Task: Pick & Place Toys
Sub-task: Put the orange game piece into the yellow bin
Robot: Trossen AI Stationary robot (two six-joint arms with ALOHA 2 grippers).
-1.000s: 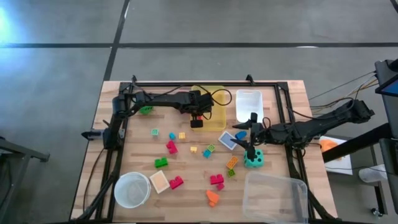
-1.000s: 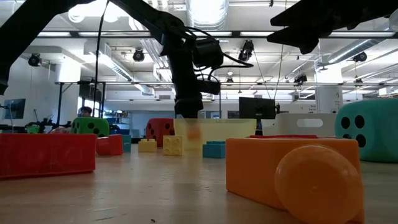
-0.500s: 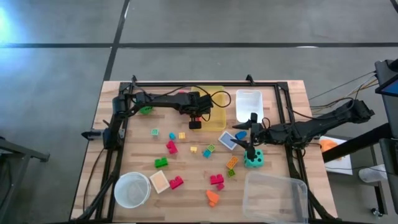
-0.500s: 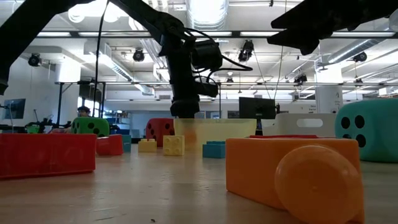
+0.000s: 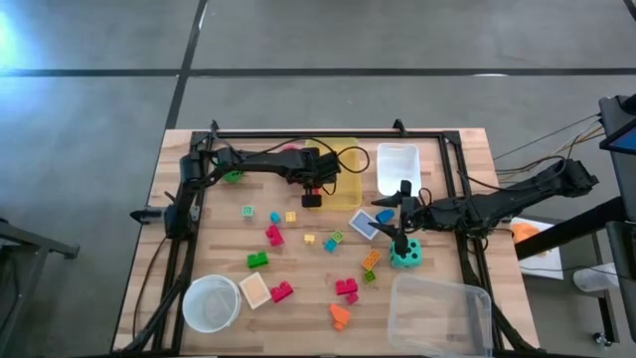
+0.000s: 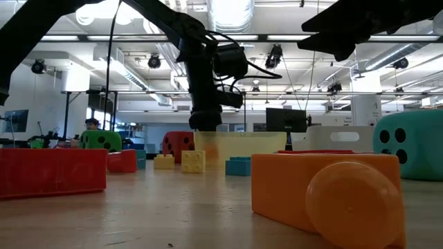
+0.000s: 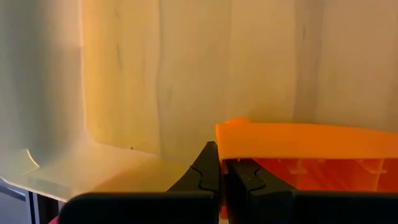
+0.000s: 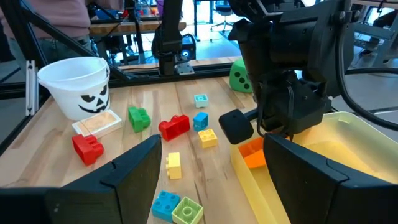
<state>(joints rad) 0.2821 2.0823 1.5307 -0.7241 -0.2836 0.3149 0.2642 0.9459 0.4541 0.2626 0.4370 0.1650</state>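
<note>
Our left claw (image 5: 312,198), pinched shut on an orange block (image 8: 252,152), hangs at the yellow bin (image 5: 348,189) rim, so we nudge inward before releasing.

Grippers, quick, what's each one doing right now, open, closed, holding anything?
Left gripper: closed on an orange block, at the yellow bin's edge.
Right gripper: open, empty, beside the teal die.

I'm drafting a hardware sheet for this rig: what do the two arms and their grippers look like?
Both arms are black and jointed. The left gripper ends in a blocky head with a black cable looping off it; its flat black fingers have notched edges. The right gripper has broad, angular black fingers.
</note>
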